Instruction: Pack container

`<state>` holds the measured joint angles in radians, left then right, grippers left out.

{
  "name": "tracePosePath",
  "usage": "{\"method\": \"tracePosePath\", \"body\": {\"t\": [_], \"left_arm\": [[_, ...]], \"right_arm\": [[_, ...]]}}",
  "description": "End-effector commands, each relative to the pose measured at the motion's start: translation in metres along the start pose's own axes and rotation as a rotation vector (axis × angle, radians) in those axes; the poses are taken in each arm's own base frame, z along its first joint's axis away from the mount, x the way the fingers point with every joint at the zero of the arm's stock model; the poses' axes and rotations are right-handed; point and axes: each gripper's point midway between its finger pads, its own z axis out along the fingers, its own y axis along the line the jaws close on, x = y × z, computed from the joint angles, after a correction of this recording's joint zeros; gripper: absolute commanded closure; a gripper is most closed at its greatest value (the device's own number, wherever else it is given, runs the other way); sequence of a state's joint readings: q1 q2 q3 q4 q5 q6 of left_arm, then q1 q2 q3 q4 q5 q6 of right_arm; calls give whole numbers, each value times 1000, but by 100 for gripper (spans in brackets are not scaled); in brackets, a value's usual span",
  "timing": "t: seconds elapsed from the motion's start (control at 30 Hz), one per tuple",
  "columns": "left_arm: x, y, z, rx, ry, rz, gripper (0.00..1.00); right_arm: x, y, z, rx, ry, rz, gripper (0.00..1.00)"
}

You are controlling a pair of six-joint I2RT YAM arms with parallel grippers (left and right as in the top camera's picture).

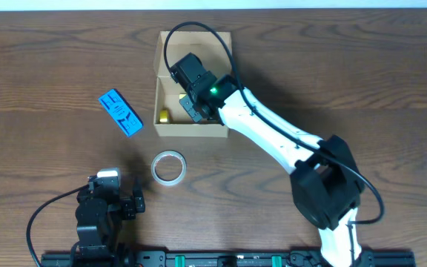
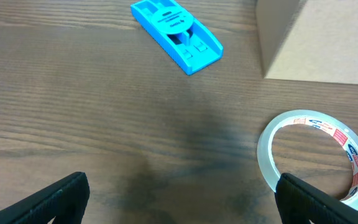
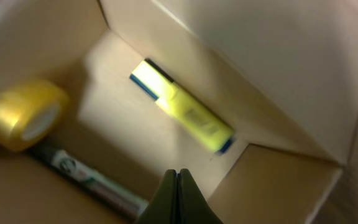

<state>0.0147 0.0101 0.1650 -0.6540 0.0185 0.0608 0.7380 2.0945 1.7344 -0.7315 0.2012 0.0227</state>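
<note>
The container (image 1: 160, 81) is an open tan cardboard box at the table's back middle; its wall (image 2: 319, 37) also shows in the left wrist view. My right gripper (image 3: 178, 180) hangs inside the container (image 3: 278, 68), jaws shut on nothing. Below it lie a yellow highlighter (image 3: 182, 107), a yellow tape roll (image 3: 23, 115) and a dark marker (image 3: 89, 179). From overhead the yellow roll (image 1: 164, 116) and a bit of the highlighter show beside the arm. My left gripper (image 2: 179, 202) stands open and empty near the table's front edge, a clear tape roll (image 2: 319, 155) (image 1: 169, 167) by its right finger (image 2: 319, 199).
A blue plastic tool (image 1: 120, 112) (image 2: 176, 34) lies on the wood left of the box. The right arm's white links (image 1: 273, 137) stretch from the front right across to the box. The left arm's base (image 1: 98, 215) sits at the front left.
</note>
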Motion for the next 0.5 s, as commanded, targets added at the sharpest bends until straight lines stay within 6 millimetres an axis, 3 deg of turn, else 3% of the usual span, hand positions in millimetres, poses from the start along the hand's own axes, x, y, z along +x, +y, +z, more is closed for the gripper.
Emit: {"method": "tracePosePath", "body": {"t": [0.0, 0.07, 0.13, 0.2, 0.3, 0.33, 0.37, 0.4, 0.47], "left_arm": [[3, 0, 1, -3, 5, 16, 5], [3, 0, 1, -3, 5, 16, 5], [3, 0, 1, -3, 4, 16, 4], [3, 0, 1, -4, 4, 16, 5], [3, 0, 1, -3, 5, 16, 5], [3, 0, 1, -4, 5, 16, 5], [3, 0, 1, -3, 5, 16, 5], [3, 0, 1, -3, 5, 16, 5], [3, 0, 1, -4, 4, 16, 5]], "right_arm": [[-5, -7, 6, 11, -5, -11, 99], [-4, -7, 7, 12, -1, -12, 97], [-6, -8, 6, 20, -9, -11, 86], [-12, -11, 3, 30, -22, -7, 82], [-26, -16, -16, 34, -61, 3, 74], [-32, -18, -27, 35, -79, 8, 62], [-36, -22, -37, 35, -91, 12, 25], [-38, -25, -51, 33, -101, 18, 1], [-37, -28, -73, 3, -111, 33, 1]]}}
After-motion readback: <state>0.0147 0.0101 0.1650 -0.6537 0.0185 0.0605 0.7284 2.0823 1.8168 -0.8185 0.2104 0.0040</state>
